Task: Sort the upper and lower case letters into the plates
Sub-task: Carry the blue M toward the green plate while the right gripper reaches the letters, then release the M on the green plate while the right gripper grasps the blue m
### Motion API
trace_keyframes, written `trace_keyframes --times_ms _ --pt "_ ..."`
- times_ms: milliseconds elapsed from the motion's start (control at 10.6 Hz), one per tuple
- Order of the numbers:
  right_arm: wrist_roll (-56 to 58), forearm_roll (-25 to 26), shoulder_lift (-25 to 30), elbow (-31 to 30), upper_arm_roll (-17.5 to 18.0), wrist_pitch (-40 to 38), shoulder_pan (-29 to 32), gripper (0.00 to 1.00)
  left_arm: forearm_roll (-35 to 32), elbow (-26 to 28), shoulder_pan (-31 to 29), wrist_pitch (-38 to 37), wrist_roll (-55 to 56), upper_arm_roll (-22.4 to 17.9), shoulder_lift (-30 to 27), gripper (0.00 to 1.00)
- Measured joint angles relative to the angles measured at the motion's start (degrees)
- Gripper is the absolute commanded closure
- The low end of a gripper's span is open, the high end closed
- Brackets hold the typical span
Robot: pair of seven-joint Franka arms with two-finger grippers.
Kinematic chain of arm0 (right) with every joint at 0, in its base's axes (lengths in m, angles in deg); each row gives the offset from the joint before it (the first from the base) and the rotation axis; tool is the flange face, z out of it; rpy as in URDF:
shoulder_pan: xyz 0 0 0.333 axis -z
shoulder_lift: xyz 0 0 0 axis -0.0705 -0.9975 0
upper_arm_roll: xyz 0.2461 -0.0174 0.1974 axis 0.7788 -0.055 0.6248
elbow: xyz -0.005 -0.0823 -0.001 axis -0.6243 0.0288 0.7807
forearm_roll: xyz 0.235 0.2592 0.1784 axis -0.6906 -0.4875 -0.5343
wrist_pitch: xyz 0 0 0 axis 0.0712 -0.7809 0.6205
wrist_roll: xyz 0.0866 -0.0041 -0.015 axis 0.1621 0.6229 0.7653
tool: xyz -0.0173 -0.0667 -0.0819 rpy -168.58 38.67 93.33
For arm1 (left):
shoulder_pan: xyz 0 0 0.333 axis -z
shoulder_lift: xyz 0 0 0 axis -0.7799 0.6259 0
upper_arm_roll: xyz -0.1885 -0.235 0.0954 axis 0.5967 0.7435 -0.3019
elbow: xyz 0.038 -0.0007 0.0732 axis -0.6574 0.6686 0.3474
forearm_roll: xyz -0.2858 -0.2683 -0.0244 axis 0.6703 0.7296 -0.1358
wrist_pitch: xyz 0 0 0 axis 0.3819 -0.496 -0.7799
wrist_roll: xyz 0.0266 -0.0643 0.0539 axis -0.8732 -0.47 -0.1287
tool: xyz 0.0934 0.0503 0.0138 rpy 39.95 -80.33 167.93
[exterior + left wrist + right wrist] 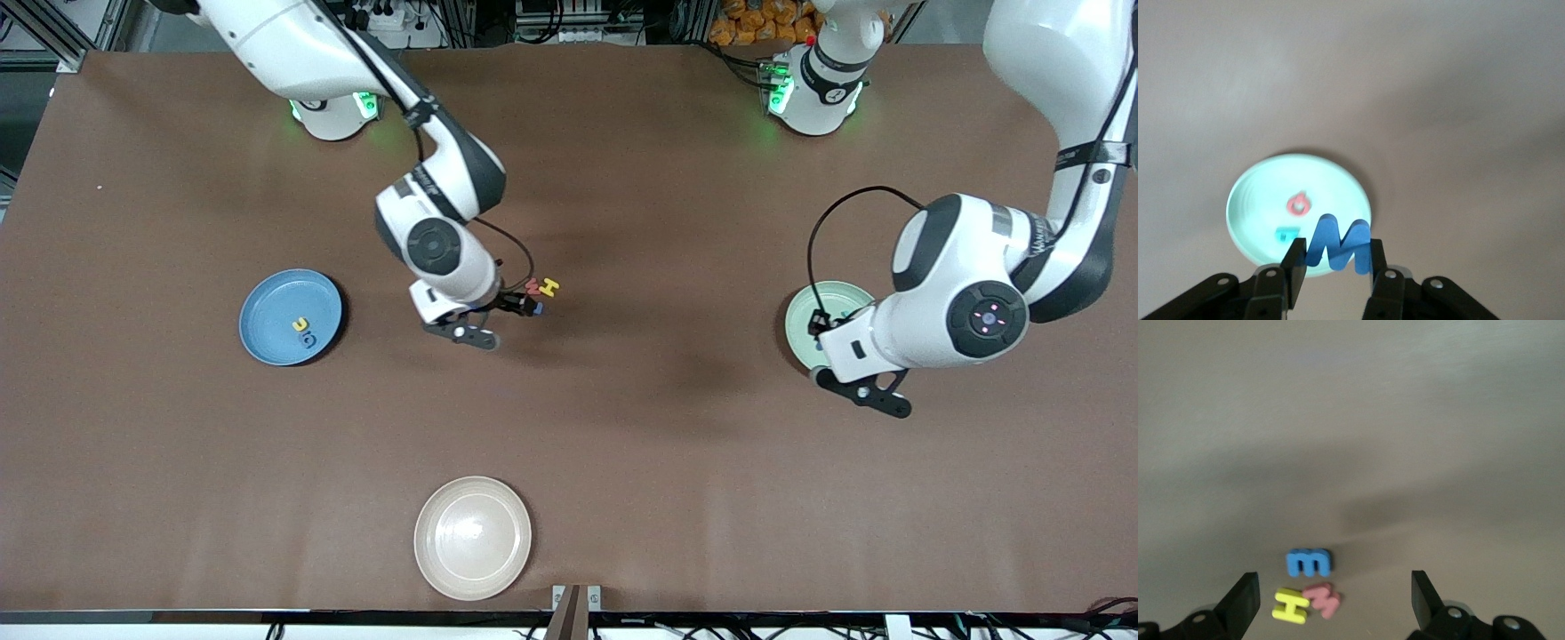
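Left hand (1333,270) pinching blue letter (1338,245) over mint plate (1248,200) holding two; right hand (1335,600) spread above three letters (1306,587) on counter; two in blue plate (267,307). Roughly half sorted.

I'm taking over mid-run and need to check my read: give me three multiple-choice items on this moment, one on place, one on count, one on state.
1. The left gripper is over:
A. the cream plate
B. the mint plate
C. the blue plate

2. Letters lying in the blue plate:
A. two
B. none
C. four

3. The right gripper is:
A. shut on the yellow H
B. shut, holding nothing
C. open over three letters on the table

Key: 1 B, the left wrist view shows the mint plate below its blue M. 2 A, a yellow and a dark letter. 3 C, fingers spread wide, letters untouched.
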Motion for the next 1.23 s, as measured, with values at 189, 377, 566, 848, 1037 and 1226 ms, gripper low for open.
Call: trace_keyframes --times_ms 189,377,566,848,1037,1226 --pt "0.1 3.3 -3.0 0.0 -0.1 4.0 -1.0 0.00 0.0 2.8 -2.2 -1.5 1.3 0.0 0.4 1.00" --pt "0.1 3.7 -4.8 0.0 -0.1 6.9 -1.0 0.00 0.0 5.3 -3.2 -1.4 2.0 -0.1 1.7 1.00" --pt "-0.6 3.7 -5.8 0.0 0.0 8.3 -1.6 0.00 0.0 6.7 -4.9 -1.0 2.1 -0.2 3.3 0.90" --pt "-2.8 3.7 -6.5 0.0 0.5 8.9 -2.7 0.00 -0.2 13.6 -7.4 7.2 2.4 -0.9 4.7 0.01" --pt "-3.4 3.7 -6.8 0.0 0.7 8.9 -3.0 0.00 -0.7 16.3 -8.0 10.0 2.4 -1.0 4.7 0.00" --pt "-3.5 3.7 -6.9 0.0 0.8 8.9 -3.1 0.00 -0.7 16.0 -7.9 10.2 2.5 -0.6 3.9 0.00"
